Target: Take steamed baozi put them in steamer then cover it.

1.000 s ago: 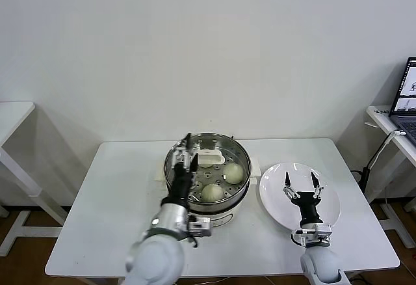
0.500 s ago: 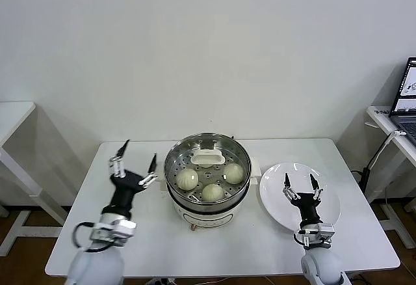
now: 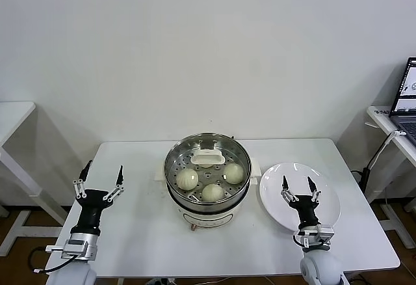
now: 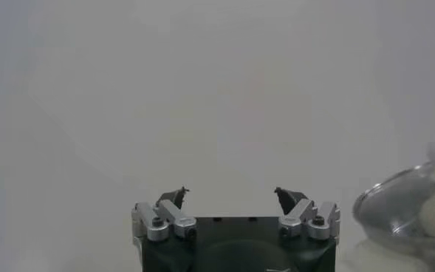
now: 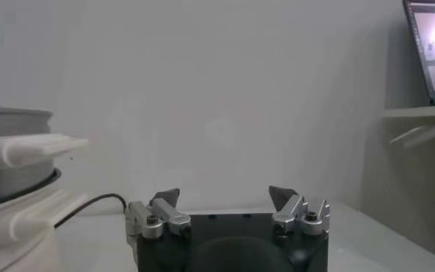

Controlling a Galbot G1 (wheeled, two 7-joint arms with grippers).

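- Steel steamer (image 3: 208,174) stood mid-table in the head view, three baozi (image 3: 187,179) visible under its cover (image 3: 207,159); left gripper (image 3: 99,182) and right gripper (image 3: 298,186) hovered wide open, empty.
- Left wrist view: fingers (image 4: 174,197) spread, steamer (image 4: 405,222) off to one side.
- Right wrist view: fingers (image 5: 165,198) spread, holding nothing.

a plain test room or lab set up for robot work, not a home kitchen: a bare white wall (image 3: 208,44) rises right behind a white bench (image 3: 130,200) on metal legs that stands alone on a wooden floor (image 3: 13,259). to the right of the bench a side desk (image 3: 390,121) carries an open laptop (image 3: 406,99), with a cable (image 3: 376,158) hanging down; to the left of the bench stands another white table (image 3: 13,112)
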